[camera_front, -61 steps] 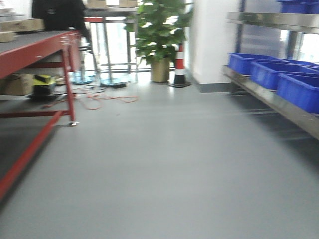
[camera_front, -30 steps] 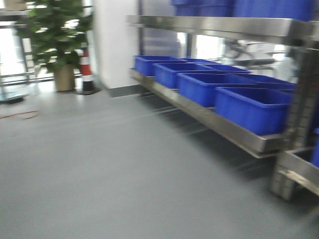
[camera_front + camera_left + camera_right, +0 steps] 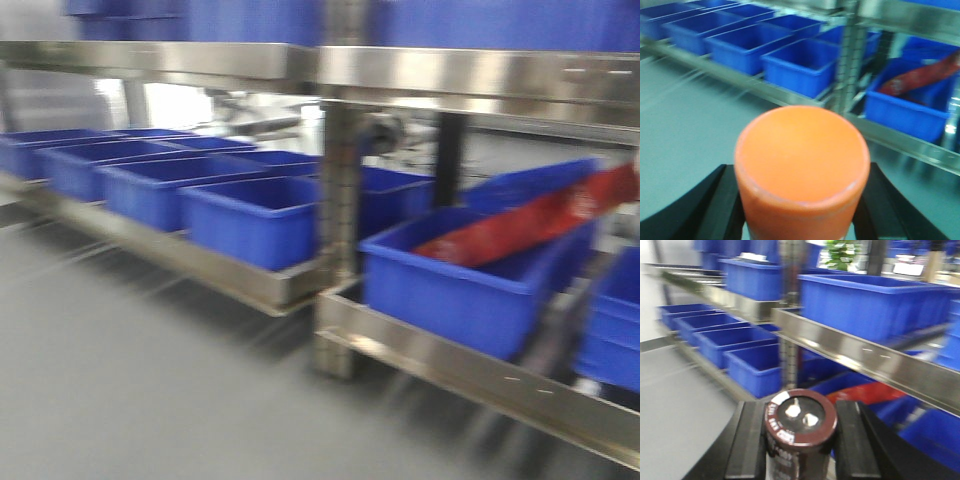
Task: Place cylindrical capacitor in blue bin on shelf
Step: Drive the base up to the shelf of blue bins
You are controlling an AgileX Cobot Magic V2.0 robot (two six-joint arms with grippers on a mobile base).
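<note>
My right gripper [image 3: 800, 440] is shut on the cylindrical capacitor [image 3: 800, 426], a dark brown cylinder with two silvery terminals and pale markings, held upright between the black fingers. My left gripper [image 3: 801, 200] is shut on an orange cylinder [image 3: 802, 165]. The stainless-steel shelf [image 3: 330, 200] stands ahead, its lower rail [image 3: 460, 365] carrying a row of blue bins [image 3: 255, 215]. One blue bin [image 3: 460, 280] right of the upright holds a red packet [image 3: 530, 225]. The shelf also shows in the right wrist view [image 3: 860, 352] and in the left wrist view [image 3: 847, 60]. Neither gripper shows in the front view.
Grey floor [image 3: 130, 370] lies in front of the shelf. More blue bins [image 3: 865, 300] sit on the upper rail. A perforated upright [image 3: 338, 150] divides two shelf sections. A green plant [image 3: 842, 252] shows far behind the shelf.
The view has swung right: the red table, plant and cone have left the front view, and the shelf with blue bins now fills it, much closer.
</note>
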